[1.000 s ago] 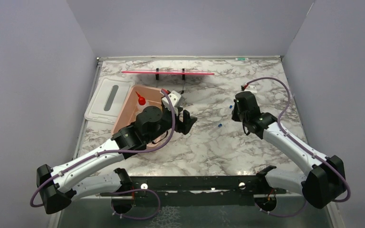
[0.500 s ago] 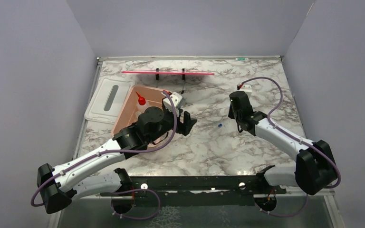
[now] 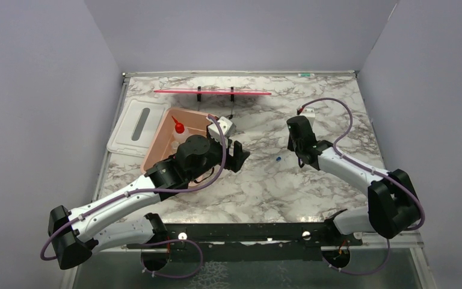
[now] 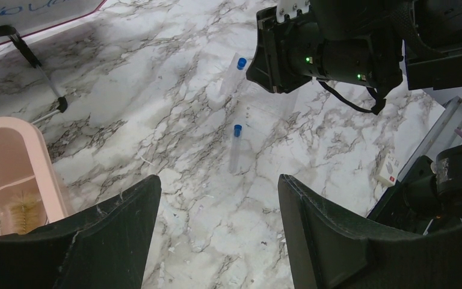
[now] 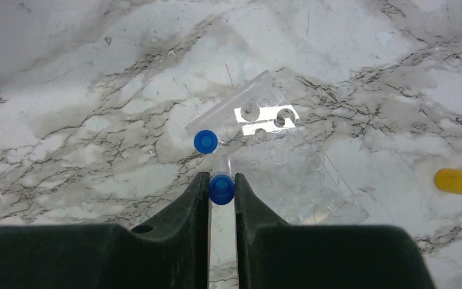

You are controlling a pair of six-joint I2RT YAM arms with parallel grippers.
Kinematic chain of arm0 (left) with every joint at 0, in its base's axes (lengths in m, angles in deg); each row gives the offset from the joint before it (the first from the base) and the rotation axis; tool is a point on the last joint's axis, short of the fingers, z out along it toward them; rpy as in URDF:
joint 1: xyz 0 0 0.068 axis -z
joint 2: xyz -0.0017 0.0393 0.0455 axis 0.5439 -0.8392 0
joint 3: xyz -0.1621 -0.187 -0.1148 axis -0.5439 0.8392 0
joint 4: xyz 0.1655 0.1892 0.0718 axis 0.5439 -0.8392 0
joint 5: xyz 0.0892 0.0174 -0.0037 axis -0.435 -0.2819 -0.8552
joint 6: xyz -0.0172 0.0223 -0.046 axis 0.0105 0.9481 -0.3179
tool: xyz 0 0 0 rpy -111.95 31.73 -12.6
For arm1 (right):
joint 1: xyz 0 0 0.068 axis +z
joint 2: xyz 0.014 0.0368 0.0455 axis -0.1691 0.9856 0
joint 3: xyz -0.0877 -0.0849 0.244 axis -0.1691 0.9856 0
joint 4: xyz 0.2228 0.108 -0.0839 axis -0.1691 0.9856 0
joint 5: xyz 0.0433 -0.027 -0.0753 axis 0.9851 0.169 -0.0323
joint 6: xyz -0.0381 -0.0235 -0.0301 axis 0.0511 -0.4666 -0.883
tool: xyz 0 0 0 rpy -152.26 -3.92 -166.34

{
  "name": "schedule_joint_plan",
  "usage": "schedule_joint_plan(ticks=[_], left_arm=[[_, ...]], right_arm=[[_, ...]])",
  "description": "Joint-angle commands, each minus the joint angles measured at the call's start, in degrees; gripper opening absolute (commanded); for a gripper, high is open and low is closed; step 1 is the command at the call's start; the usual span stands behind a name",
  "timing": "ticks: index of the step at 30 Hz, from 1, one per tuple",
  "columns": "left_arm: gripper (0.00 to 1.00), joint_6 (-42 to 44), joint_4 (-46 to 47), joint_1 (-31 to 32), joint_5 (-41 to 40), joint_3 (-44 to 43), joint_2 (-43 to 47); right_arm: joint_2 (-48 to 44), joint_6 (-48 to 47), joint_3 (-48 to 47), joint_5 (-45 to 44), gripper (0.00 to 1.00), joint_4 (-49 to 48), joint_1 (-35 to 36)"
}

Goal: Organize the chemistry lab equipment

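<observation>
Blue-capped tube (image 5: 221, 188) pinched, second tube (image 4: 235, 150) lying flat

Left claw (image 4: 215, 201) spread wide, right claw (image 5: 221, 180) pinched narrow, both arms stretched forward

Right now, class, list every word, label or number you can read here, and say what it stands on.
Nothing reads in full.
Blue lettering on the white board: cut off at the frame edge, unreadable.
Red mark on the small white tag: too small.
</observation>
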Motion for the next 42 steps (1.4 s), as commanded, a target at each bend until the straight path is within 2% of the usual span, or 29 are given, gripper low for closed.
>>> schedule_joint_plan(ticks=[1,10,14,19,24,29,33,37,42], left_arm=[[0.74,-0.6,0.52,0.18,-0.39,0.19,0.12],[0.74,-0.39,0.18,0.17,-1.17,-0.29,0.39],[0.74,-0.35,0.18,0.18,-1.18,-0.29,0.5],[0.74,-0.41,0.17,0.18,-1.35,-0.21,0.51],[0.74,-0.48,0.05,0.18,-1.27,-0.29,0.45],[0.74,-0.76,0.12,0.18,-1.43,-0.21,0.7],[0.74,-1.01,-0.01,0.18,-1.94,-0.03,0.92],[0.74,-1.45,0.26,0.19,-1.76,0.33,0.86],[0.74,-1.5,0.09,0.18,-1.44,0.28,0.62]], right_arm=[[1.63,-0.33,0.08,-1.42,0.08,-1.54,-0.06],[4.56,3.26,-2.23,-0.8,0.15,1.93,-0.15],[6.12,4.28,-3.68,-1.59,0.21,4.01,-0.15],[5.39,7.21,-5.51,-1.83,0.46,8.33,-0.12],[-0.21,7.79,-7.22,0.85,0.57,12.39,-0.17],[-6.07,9.63,-8.36,3.69,0.6,17.69,-0.11],[-7.57,14.54,-8.21,8.39,0.59,22.01,-0.1],[-5.57,19.83,-5.26,14.75,0.52,20.06,0.06],[0.11,24.75,-2.87,15.33,0.49,16.83,1.43]])
